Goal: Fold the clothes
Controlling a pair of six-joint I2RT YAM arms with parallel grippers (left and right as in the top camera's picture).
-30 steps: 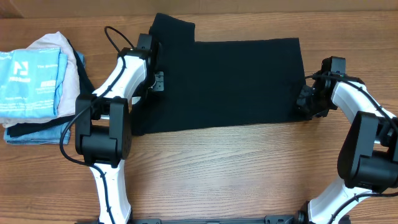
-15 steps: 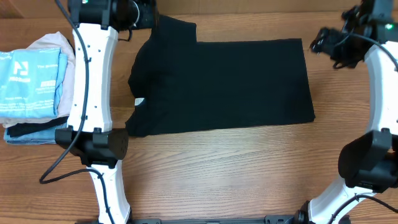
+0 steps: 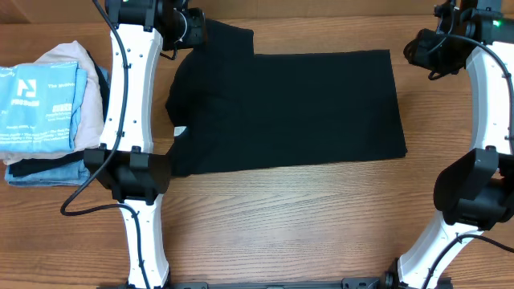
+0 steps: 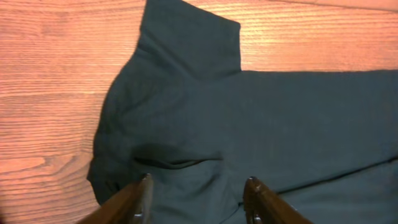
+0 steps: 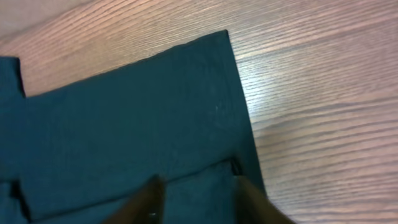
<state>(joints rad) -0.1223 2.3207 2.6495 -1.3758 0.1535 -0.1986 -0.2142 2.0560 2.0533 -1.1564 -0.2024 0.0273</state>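
Black T-shirt [image 3: 289, 108] lies flat at the centre of the wooden desk [image 3: 281, 229], spread as a wide rectangle. One short sleeve [image 3: 225, 38] projects from its far left corner. A small white label [image 3: 180, 130] shows at the shirt's left edge.

Left arm [image 3: 128, 88] reaches to the far left corner, beside the sleeve. In the left wrist view the left jaws stand apart above the shirt's left part – nothing is between them.

Right arm [image 3: 486, 88] reaches to the far right corner, just off the shirt. In the right wrist view the right jaws are blurred but apart – empty, above the corner of the shirt.

At the desk's left edge, well apart from the shirt, sits a pile: a light blue garment [image 3: 40, 96] with white print over a pale pink-beige garment [image 3: 76, 54].
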